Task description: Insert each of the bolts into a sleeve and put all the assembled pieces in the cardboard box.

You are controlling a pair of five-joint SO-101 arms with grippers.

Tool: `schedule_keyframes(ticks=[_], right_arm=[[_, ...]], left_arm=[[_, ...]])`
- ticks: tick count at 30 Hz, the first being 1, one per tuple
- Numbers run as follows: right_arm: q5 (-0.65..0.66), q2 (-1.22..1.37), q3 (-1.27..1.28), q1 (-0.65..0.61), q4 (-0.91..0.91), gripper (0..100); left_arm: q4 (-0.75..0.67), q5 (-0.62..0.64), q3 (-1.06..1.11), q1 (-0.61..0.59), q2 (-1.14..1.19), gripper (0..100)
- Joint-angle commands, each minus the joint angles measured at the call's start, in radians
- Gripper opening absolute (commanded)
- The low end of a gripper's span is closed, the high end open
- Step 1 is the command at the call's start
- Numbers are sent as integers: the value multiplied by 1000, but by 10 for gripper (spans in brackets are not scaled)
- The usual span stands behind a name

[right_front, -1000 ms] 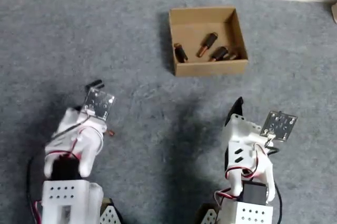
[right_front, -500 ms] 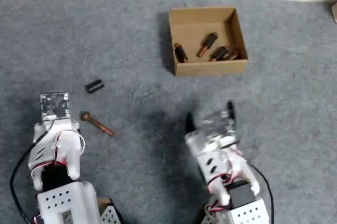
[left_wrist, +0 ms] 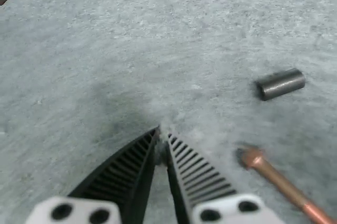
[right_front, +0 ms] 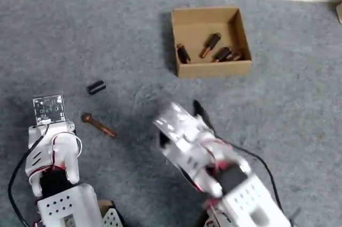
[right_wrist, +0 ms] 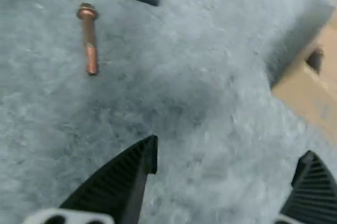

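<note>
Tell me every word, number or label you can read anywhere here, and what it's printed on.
No text can be read here.
Cardboard box: plain brown walls, no print visible.
Bolt and sleeve on the carpet: no markings visible.
Small board on an arm's wrist: only tiny specks, too small to read.

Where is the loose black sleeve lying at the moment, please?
In the high view the sleeve lies on the carpet at the left, just beyond the copper bolt without touching it, and well left of the cardboard box.
</note>
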Motion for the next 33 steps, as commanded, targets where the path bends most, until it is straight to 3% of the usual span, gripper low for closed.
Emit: schedule_keyframes(ticks=[1,7,15,25,33], right_arm=[[51,458,-394,-64,-27,371],[101,1118,-980,-111,-22,371],[118,1781,-1701,-154,151,374],[176,2203,-2436,-174,320,374],[216,2342,-2577,-186,321,374]], left_arm=[[-21,11,-16,-88,-25,5],[-17,58,-7,-197,-113,5],[-15,72,48,-196,-219,5],[12,69,58,-151,-251,5],[12,69,58,-153,-251,5]])
